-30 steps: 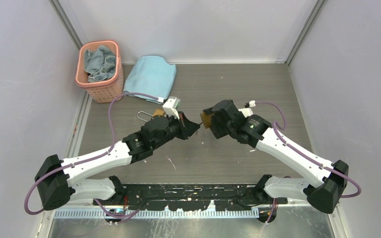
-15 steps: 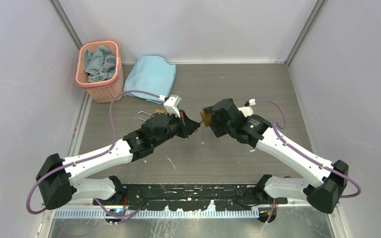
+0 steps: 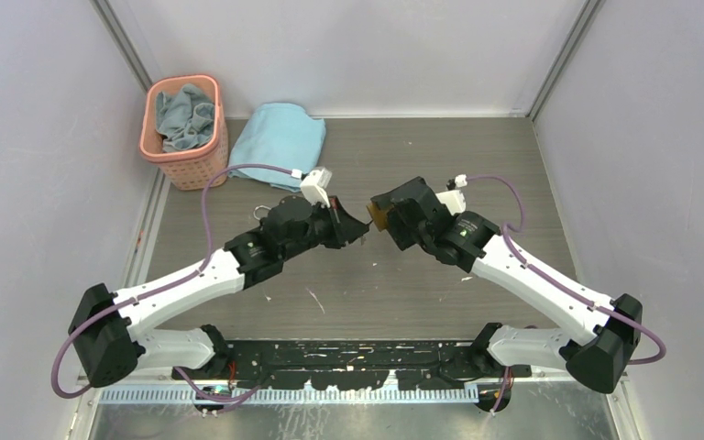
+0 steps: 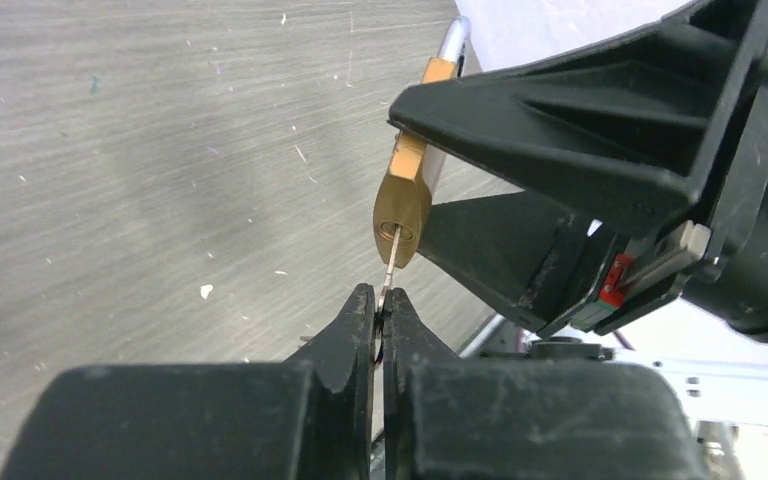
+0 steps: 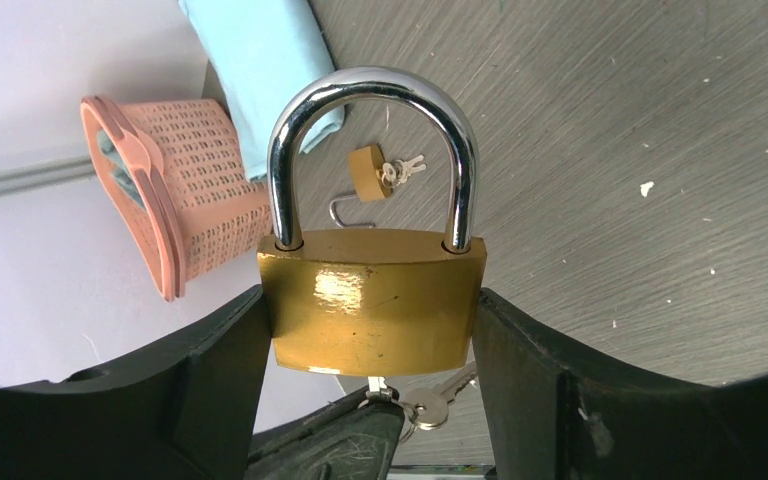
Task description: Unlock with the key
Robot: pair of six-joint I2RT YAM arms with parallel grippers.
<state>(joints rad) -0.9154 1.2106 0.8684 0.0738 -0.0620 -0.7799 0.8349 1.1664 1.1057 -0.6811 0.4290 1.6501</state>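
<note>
A brass padlock with a steel shackle hangs above the table, and my right gripper is shut on its body from both sides. Both shackle legs sit in the body. My left gripper is shut on a thin silver key, whose blade is in the keyhole on the padlock's underside. A spare key dangles on the ring below. From above, the left gripper and the right gripper meet tip to tip at mid-table.
A second small padlock with keys lies on the table behind the left arm. A pink basket holding a cloth stands at the back left, with a folded light-blue cloth beside it. White walls close in the sides.
My left wrist has rolled and shifted a little towards the back, the key still in the lock. The right gripper and padlock have edged the same way.
</note>
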